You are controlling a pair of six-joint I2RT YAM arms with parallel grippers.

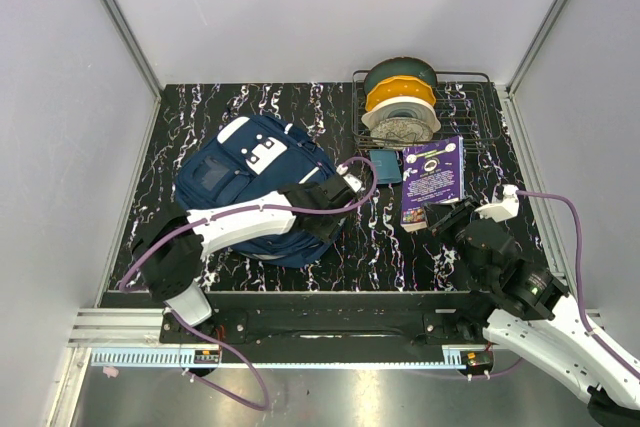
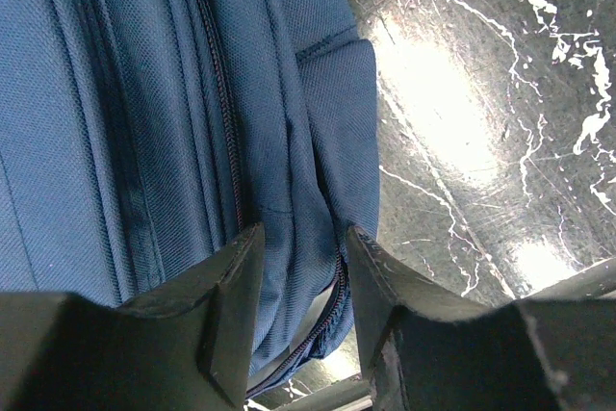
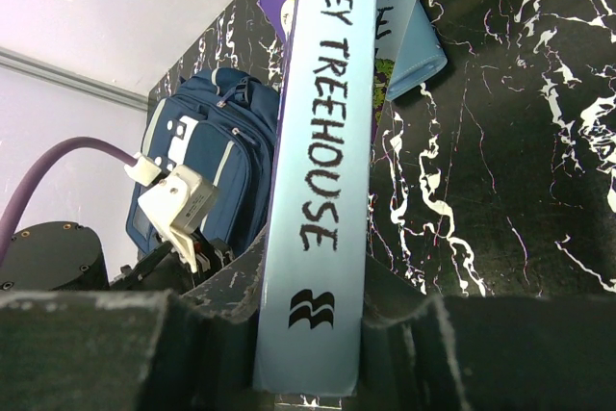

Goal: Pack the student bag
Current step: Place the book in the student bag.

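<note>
The student bag (image 1: 240, 172) is a navy backpack with white trim, lying flat left of centre on the black marbled table. My left gripper (image 1: 345, 190) is at the bag's right edge. In the left wrist view its jaws (image 2: 303, 247) are closed on a fold of the bag's fabric (image 2: 144, 93) beside a partly open zip. My right gripper (image 1: 440, 217) is shut on the near end of a purple book (image 1: 432, 172). The right wrist view shows the book's pale blue spine (image 3: 322, 141) reading "TREEHOUSE" between the fingers (image 3: 308, 334), with the bag (image 3: 207, 151) beyond on the left.
A flat teal-blue notebook or pouch (image 1: 383, 165) lies between the bag and the book, and also shows in the right wrist view (image 3: 419, 50). A wire basket (image 1: 470, 117) at the back right holds plates and bowls standing on edge. Grey walls enclose the table.
</note>
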